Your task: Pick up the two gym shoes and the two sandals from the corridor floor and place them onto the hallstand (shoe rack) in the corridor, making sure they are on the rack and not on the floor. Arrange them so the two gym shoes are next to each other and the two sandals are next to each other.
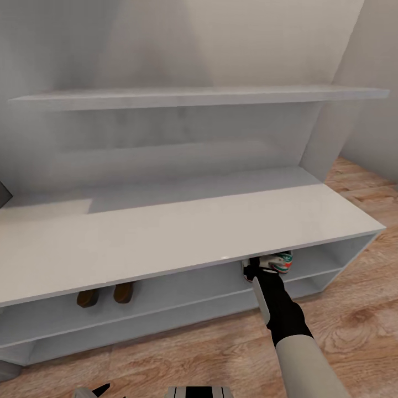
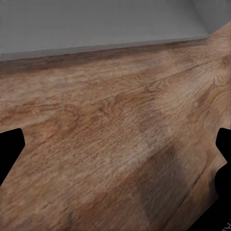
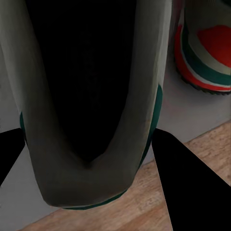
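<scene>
Your right gripper (image 3: 89, 144) straddles the gym shoe's (image 3: 91, 96) heel collar: light, soft upper, so pinch the stiffer heel rim.

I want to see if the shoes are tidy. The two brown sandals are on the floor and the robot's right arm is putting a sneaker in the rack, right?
Not quite: the head view shows the sandals on the rack's shelf, not the floor. The right gripper is at the sneaker in the rack.

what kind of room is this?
Likely a home hallway or entry: a grey shoe rack with back panel and wall shelf, sandals and a sneaker on its shelf, wood-plank floor.
</scene>
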